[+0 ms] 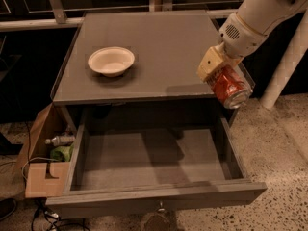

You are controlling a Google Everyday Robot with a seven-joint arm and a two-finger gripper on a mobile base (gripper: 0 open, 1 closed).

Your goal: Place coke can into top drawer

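My gripper [225, 79] is shut on the coke can [229, 89], a red-orange can with a silver end. It holds the can tilted in the air, above the right front corner of the cabinet top and the right side of the drawer. The top drawer [154, 194] is pulled wide open below, with a flat grey bottom and a small metal pull on its front. Nothing lies in the drawer. The fingers are mostly hidden behind the can and the cream gripper body.
A cream-coloured round bowl [111, 60] sits on the left half of the grey cabinet top [159, 37]. A cardboard box [45, 165] with a bottle and green item stands on the floor at the left. A white post [288, 61] rises at the right.
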